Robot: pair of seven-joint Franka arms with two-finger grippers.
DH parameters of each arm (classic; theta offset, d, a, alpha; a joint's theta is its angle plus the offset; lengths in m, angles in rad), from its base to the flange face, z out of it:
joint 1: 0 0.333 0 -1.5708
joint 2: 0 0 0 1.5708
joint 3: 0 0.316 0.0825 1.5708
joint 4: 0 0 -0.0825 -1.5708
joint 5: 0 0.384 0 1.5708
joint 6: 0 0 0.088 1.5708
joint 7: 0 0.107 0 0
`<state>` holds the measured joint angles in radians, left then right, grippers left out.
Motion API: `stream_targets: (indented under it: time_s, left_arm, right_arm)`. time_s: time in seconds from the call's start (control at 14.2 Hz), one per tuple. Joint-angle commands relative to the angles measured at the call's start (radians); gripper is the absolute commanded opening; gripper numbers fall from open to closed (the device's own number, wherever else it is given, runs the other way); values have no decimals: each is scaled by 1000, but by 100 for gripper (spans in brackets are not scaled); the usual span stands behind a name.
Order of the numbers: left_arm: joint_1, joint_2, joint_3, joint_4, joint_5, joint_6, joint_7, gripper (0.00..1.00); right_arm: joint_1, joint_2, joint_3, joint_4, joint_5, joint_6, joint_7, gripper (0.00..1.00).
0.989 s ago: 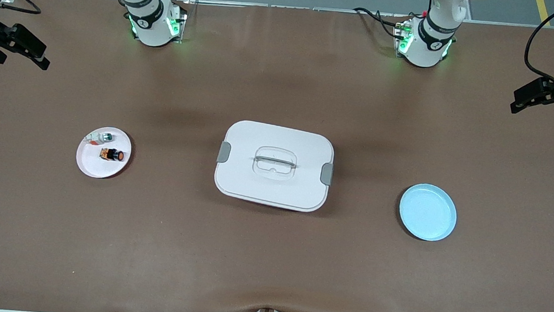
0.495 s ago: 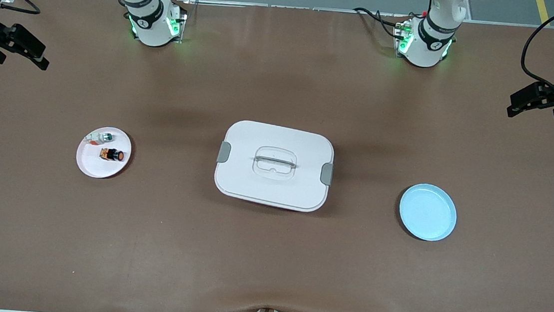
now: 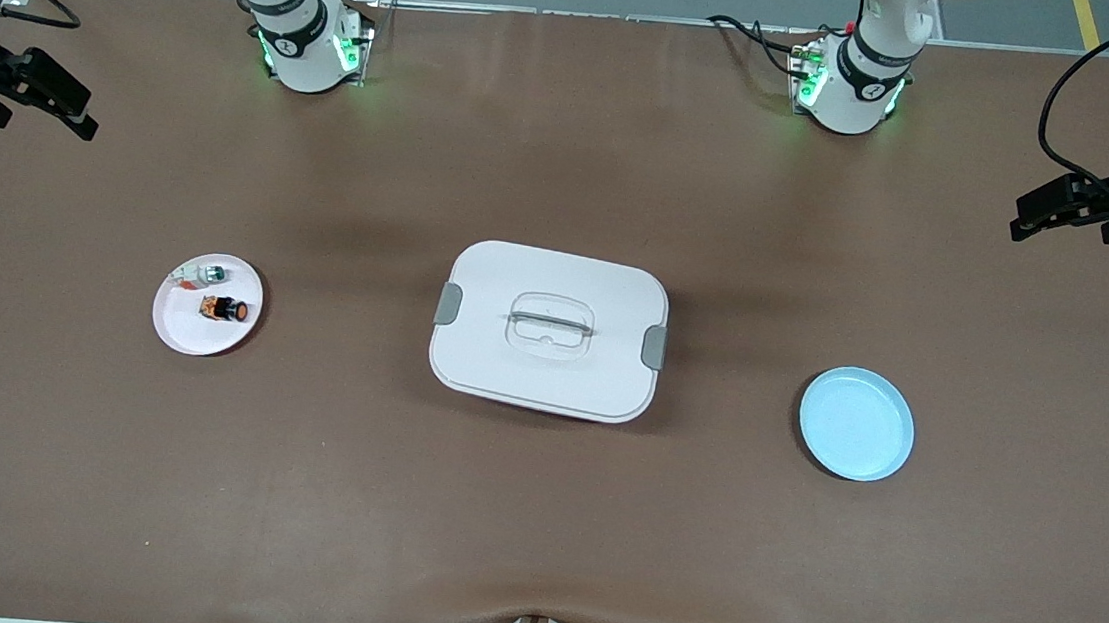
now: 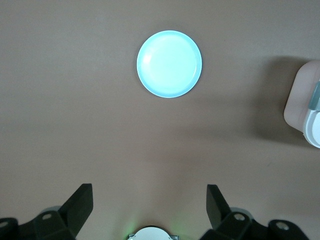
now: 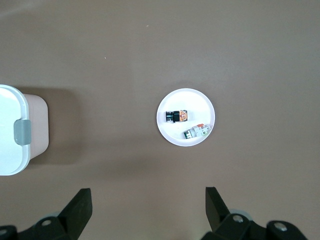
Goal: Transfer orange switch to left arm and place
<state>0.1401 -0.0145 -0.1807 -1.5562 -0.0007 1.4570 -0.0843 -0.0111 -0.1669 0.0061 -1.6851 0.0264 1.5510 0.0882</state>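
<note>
Front view: only the left gripper (image 3: 1024, 220) has shifted since a sec ago, edging inward over the table's left-arm end; right gripper (image 3: 79, 121) waits, unmoved. Both jaws spread, empty, so transfer not yet begun. Orange switch (image 3: 225, 308) lies on 1 white plate (image 3: 182, 329) beside 1 white-and-green part (image 3: 202, 273). 1 box (image 3: 549, 330) mid-table, 1 blue plate (image 3: 856, 423) (bare).

Left wrist view: blue plate, box corner.

Right wrist view: switch on its plate.

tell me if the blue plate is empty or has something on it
Empty. The blue plate shows a bare surface in the front and left wrist views; the orange switch lies on the white plate.
</note>
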Motion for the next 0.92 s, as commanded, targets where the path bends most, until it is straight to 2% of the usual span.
stream_targets:
  time_s: [0.0, 0.85]
  left_arm:
    - [4, 13, -6, 1, 18, 29, -9, 100]
    - [-8, 24, -14, -2, 19, 39, -12, 100]
  right_arm:
    - [-10, -14, 8, 2, 3, 1, 13, 100]
    - [-13, -14, 9, 7, -3, -3, 16, 100]
